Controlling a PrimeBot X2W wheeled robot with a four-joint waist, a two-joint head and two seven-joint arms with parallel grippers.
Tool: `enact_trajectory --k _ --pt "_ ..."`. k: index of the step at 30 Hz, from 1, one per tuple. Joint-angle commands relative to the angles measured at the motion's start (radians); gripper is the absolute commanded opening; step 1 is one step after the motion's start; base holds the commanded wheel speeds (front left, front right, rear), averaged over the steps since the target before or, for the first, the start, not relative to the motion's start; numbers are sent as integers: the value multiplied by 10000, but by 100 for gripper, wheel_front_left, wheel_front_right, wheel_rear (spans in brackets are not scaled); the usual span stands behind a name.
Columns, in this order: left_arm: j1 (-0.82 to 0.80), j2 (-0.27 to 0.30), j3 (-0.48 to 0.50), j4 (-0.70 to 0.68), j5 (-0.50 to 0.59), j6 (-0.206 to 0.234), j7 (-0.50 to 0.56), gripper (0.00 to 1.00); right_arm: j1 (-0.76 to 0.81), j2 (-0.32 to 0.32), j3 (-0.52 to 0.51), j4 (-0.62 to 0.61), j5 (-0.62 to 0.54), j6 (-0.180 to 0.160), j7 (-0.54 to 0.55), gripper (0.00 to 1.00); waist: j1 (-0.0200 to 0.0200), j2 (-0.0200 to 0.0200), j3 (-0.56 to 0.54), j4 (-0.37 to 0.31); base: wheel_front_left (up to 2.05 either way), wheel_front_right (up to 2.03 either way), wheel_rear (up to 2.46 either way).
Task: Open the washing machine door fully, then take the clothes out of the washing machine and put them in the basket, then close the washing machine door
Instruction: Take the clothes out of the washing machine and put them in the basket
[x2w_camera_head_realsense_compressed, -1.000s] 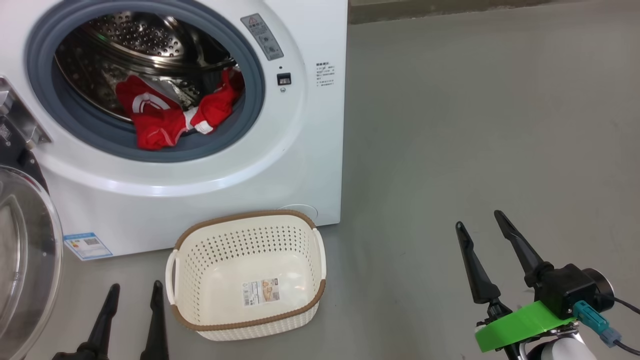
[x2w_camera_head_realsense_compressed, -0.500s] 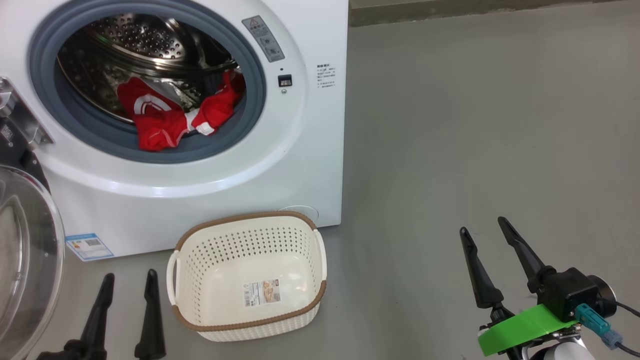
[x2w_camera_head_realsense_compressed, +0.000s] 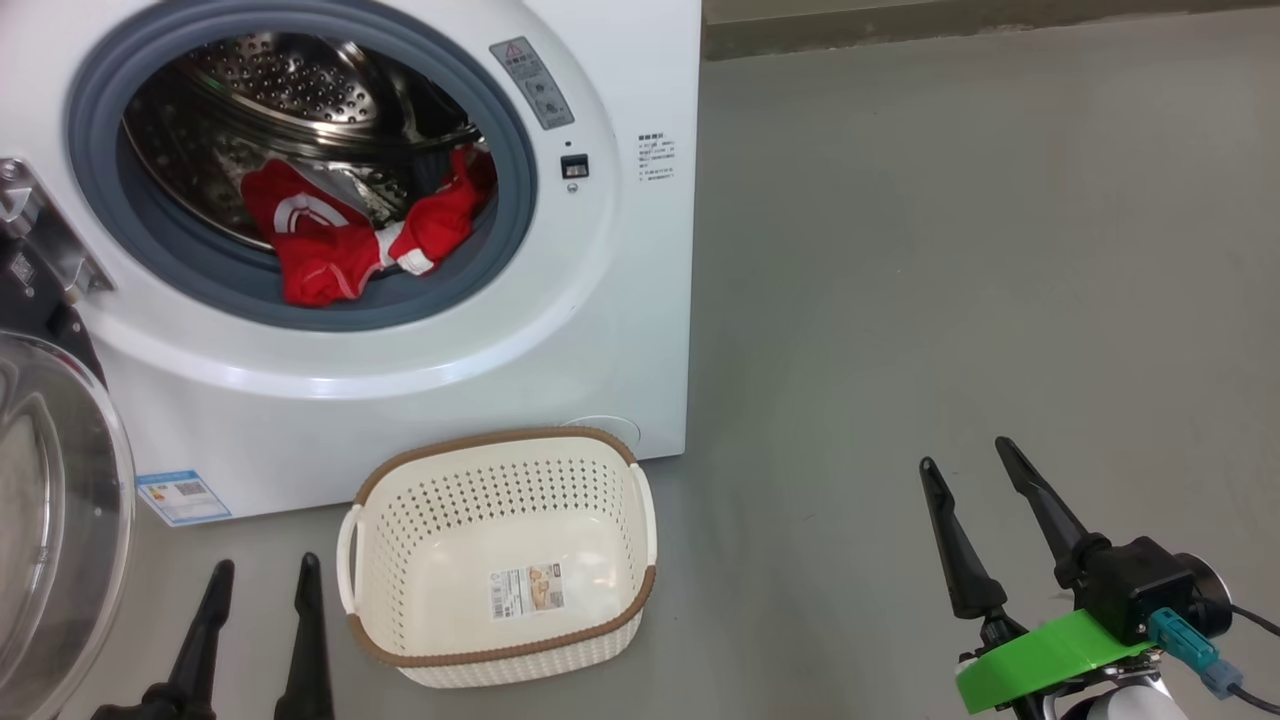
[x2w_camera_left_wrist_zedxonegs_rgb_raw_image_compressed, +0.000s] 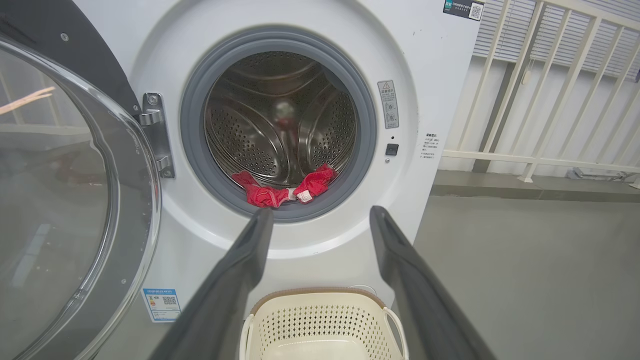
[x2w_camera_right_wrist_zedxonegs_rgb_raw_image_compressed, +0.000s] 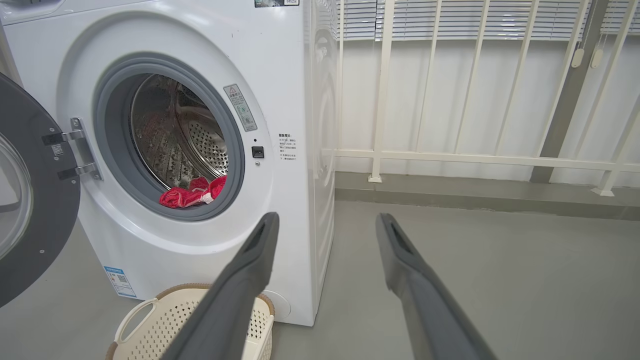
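The white washing machine (x2w_camera_head_realsense_compressed: 600, 320) stands with its door (x2w_camera_head_realsense_compressed: 50, 500) swung wide open at the left; the door (x2w_camera_left_wrist_zedxonegs_rgb_raw_image_compressed: 60, 190) also fills the left of the left wrist view. Red clothes (x2w_camera_head_realsense_compressed: 350, 235) lie at the drum's front lip, over the grey ring; I see the clothes (x2w_camera_left_wrist_zedxonegs_rgb_raw_image_compressed: 285, 190) and clothes (x2w_camera_right_wrist_zedxonegs_rgb_raw_image_compressed: 192, 195) from both wrists. The cream basket (x2w_camera_head_realsense_compressed: 590, 460) sits empty on the floor before the machine. My left gripper (x2w_camera_head_realsense_compressed: 265, 570) is open, low, left of the basket. My right gripper (x2w_camera_head_realsense_compressed: 965, 455) is open, far right over bare floor.
Grey floor (x2w_camera_head_realsense_compressed: 950, 250) stretches to the right of the machine. A white railing (x2w_camera_right_wrist_zedxonegs_rgb_raw_image_compressed: 475, 160) with blinds behind it runs along the back wall above a low step. The door hinge (x2w_camera_left_wrist_zedxonegs_rgb_raw_image_compressed: 155, 135) sits on the machine's left side.
The head view has shifted slightly, so the machine and basket sit a little lower and to the right. My left gripper's fingers sit a little lower in that view; the right gripper dropped slightly too.
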Motion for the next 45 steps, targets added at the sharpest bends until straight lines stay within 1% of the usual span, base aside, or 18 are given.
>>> enact_trajectory --k 1,11,13,15,23,45 --pt "-287 108 336 -172 182 99 -89 100 -187 -10 196 -211 21 33 -65 100 0 0 -10 1 66 -66 0" --pt "-345 88 392 -87 207 185 -89 100 -147 -7 281 -204 43 33 -65 100 0 0 -30 8 137 -137 0" --pt "-428 52 565 -223 -252 143 -89 100 -142 -7 292 -193 46 33 -65 100 0 0 -26 14 208 -208 0" --pt "-429 35 621 -369 -424 74 -89 100 -138 -7 296 -172 37 33 -65 100 0 0 -23 18 197 -197 0" --pt "-242 23 527 -368 -126 -48 -89 100 -140 -15 331 -114 60 33 -65 100 0 0 -31 15 129 -129 0" --pt "-440 -15 706 -381 168 -90 -89 100 -235 -45 355 -212 32 33 -65 100 0 0 25 12 9 -9 0"
